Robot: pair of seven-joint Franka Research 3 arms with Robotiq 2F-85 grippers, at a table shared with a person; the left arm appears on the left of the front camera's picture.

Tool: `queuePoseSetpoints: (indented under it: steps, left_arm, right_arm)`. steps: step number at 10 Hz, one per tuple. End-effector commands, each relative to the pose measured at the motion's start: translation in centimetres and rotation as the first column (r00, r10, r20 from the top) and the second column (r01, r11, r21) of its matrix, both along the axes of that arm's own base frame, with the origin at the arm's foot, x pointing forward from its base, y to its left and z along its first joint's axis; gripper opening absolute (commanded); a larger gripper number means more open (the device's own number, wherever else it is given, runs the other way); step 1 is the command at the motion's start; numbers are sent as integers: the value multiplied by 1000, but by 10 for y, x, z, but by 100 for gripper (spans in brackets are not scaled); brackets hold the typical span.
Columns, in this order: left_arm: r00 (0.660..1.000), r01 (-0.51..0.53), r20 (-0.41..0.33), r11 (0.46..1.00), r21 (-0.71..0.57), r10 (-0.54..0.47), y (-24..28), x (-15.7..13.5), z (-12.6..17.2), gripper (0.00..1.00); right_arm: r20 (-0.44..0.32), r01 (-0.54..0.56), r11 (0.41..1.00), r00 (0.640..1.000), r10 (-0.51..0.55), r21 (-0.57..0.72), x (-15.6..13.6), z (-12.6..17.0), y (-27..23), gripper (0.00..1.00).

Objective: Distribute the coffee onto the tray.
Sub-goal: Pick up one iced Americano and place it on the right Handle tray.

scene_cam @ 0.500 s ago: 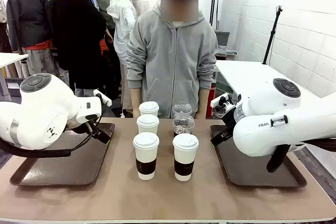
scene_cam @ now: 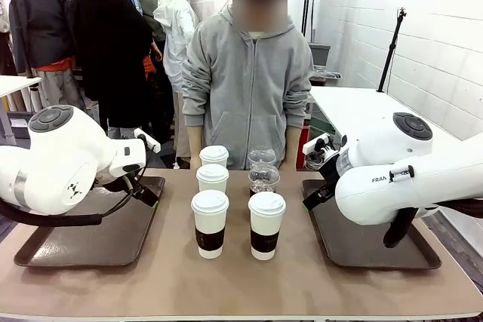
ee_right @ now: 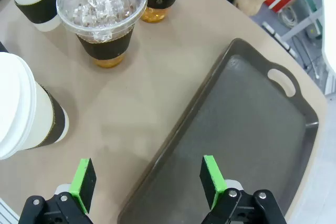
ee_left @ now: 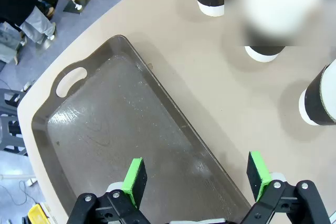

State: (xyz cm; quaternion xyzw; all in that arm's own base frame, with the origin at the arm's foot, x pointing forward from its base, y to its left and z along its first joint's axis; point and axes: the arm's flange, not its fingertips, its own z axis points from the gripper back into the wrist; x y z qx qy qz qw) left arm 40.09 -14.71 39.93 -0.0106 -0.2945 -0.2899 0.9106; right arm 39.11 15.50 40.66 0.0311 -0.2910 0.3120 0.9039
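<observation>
- Our left claw [ee_left: 197, 181] was wide open and had nothing in it. It hung over the left tray [ee_left: 94, 129], which was bare.
- Our right claw [ee_right: 148, 181] was wide open too and held nothing. It hung over the inner edge of the right tray [ee_right: 262, 129], which was also bare.
- The coffee stood in the middle of the table [scene_cam: 151, 284], between the two trays and on neither one. Every cup stood straight up, so we judged that a claw should come in from the side and close round the dark sleeve.
- Nearest to us, two white cups stood side by side: the front left cup [scene_cam: 210, 223] and the front right cup [scene_cam: 266, 225]. The front right cup sat just beside the right claw, toward the middle of the table, so we thought that arm was the nearer one. The front left cup lay nearer the left claw.
- Nothing stood between either claw and its front cup.
- Behind them stood two more white cups [scene_cam: 212, 179] in a row on the left and two clear cups [scene_cam: 263, 179] of amber drink on the right. The front cups were nearer to us than these, so we judged the front ones should go first.
- Farthest off, a person [scene_cam: 249, 88] in a grey hoodie stood close behind the table.
</observation>
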Motion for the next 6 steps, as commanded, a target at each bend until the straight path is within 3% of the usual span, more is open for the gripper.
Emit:
queuePoseSetpoints:
  steps: [1,6]
  left_arm:
    - [1000,0,5,1000,-2,0,0,0,0,100]
    - [1000,0,0,1000,0,0,0,0,0,100]
  right_arm:
    - [2,0,1000,1000,0,0,1,-1,0,100]
    - [0,0,1000,1000,0,0,0,0,0,100]
